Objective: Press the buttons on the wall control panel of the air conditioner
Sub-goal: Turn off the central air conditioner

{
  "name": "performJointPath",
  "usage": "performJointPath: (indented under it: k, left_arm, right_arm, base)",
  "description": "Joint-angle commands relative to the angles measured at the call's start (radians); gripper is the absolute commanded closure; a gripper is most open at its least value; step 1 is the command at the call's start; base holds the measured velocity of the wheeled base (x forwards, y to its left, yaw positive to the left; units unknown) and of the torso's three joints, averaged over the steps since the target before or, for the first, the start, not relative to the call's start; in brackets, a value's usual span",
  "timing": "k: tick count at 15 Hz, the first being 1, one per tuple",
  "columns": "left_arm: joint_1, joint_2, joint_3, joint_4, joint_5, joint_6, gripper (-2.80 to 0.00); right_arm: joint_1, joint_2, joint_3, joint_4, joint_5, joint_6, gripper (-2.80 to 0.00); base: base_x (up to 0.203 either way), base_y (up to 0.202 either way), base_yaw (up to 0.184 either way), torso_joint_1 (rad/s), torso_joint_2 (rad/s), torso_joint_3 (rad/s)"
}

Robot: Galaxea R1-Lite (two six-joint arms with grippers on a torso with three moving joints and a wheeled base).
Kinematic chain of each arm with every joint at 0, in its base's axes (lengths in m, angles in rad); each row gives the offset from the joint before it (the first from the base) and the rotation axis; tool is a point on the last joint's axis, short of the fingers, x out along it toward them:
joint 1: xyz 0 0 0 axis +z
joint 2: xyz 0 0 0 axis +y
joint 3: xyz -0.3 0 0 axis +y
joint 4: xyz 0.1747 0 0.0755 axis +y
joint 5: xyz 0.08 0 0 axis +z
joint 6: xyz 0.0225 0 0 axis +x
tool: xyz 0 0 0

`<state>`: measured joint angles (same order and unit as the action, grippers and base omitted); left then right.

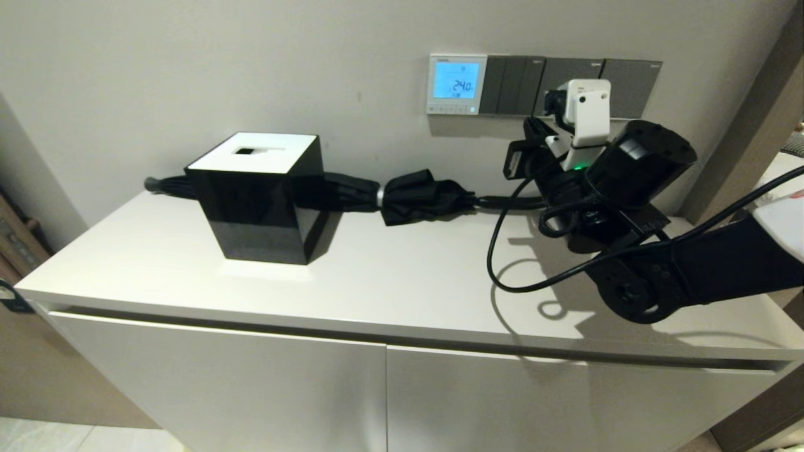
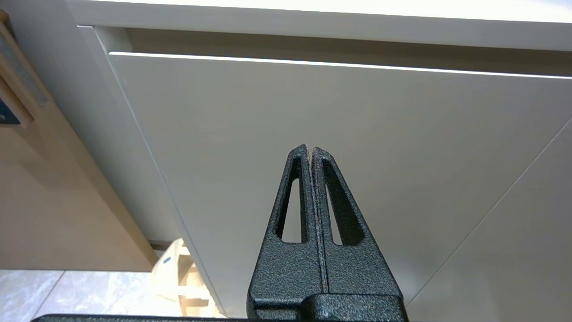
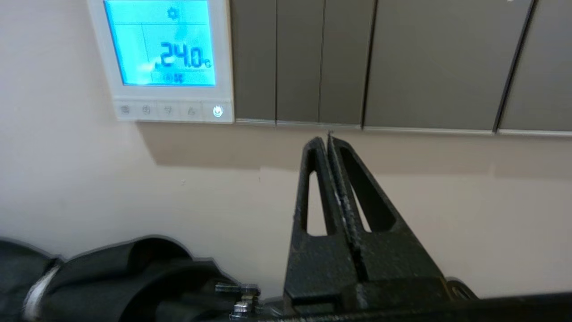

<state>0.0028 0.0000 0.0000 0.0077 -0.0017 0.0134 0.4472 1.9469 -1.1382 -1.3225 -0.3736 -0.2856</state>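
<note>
The right gripper (image 3: 324, 139), its two black fingers pressed together with nothing between them, pointed at the wall just below the dark grey rocker switch plates (image 3: 357, 62), apart from the wall and off to the side of the small square white-framed air conditioner control panel (image 3: 167, 60). That panel sat on the beige wall (image 1: 188, 75) at the left end of the switch row, touching the first plate, its light blue LCD screen (image 3: 161, 42) glowing with "24.0". The row of tiny light grey buttons (image 3: 170, 110) ran along its bottom edge, the one nearest the switch plates lit white.

Below, on the white cabinet top (image 1: 377, 276), a folded black umbrella (image 1: 421, 194) lay along the wall, under the panel. A glossy black cube-shaped tissue box with a white top (image 1: 257, 194) stood in front of the umbrella's far end, well apart from the gripper. A black cable (image 1: 502, 251) looped from the right arm over the cabinet top.

The left gripper (image 2: 309, 150) was likewise closed and empty, parked low facing the white cabinet door (image 2: 313, 112).
</note>
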Motion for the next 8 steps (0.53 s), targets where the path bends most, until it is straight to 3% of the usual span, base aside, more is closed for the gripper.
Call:
performJointPath:
  k: [1, 8]
  left_arm:
    - [0.0, 0.002, 0.0, 0.001, 0.0, 0.0, 0.0]
    - [0.0, 0.0, 0.0, 0.0, 0.0, 0.0, 0.0]
  right_arm:
    - [-0.005, 0.082, -0.045, -0.054, -0.005, -0.023, 0.0]
    - [-0.001, 0.165, -0.157, -0.139, -0.062, -0.064, 0.0]
  base:
    - [0.0, 0.0, 0.0, 0.0, 0.0, 0.0]
    - [0.0, 0.0, 0.0, 0.0, 0.0, 0.0]
